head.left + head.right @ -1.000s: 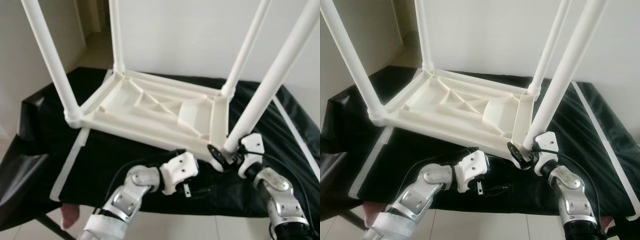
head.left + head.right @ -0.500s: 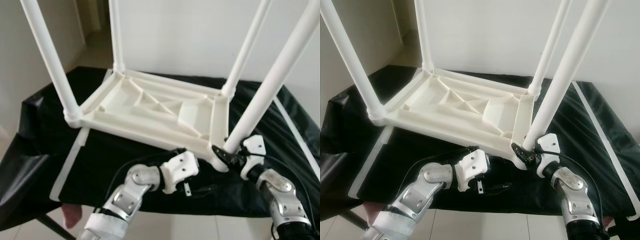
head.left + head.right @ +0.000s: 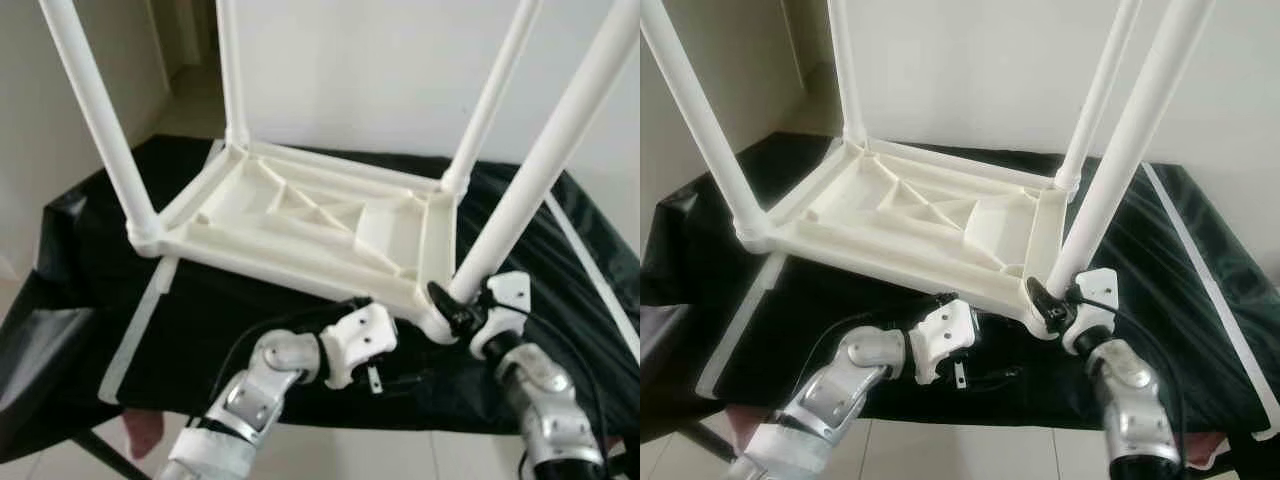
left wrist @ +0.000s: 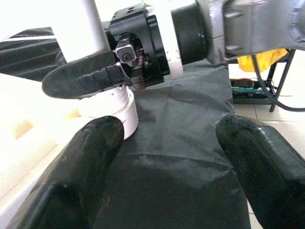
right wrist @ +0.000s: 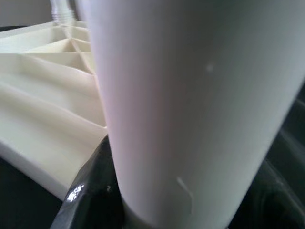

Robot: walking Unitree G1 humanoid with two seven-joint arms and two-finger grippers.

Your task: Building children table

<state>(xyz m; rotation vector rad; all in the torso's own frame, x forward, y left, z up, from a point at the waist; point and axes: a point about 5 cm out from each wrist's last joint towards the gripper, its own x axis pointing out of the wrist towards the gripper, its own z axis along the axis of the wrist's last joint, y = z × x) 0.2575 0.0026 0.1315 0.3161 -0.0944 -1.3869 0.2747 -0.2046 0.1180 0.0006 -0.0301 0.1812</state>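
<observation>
A: How are the arms sitting?

B: Both are reaching up from below toward the near edge of the upturned tabletop [image 3: 300, 215]. The right gripper [image 3: 458, 312] is closing its black fingers [image 4: 78, 78] around the base of the near right leg [image 3: 540, 170], just above the socket [image 4: 110, 109]. The left gripper [image 4: 162, 157] is pointing across at that same corner, its fingers spread wide with nothing between them.

A: What is lying around them?

B: A black cloth [image 3: 90, 290] is covering the table underneath. A white strip [image 3: 135, 335] is lying on the cloth at the left, and another strip [image 3: 1210, 285] is running along the right side. The other three legs are standing upright from their corners. Cables are trailing from both wrists. The right wrist's own body is blocking part of the socket in the head views.

A: And the leg relative to the grippers?

B: It is rising slanted from the near right corner, held by the right gripper and standing apart from the left gripper's open fingers.
</observation>
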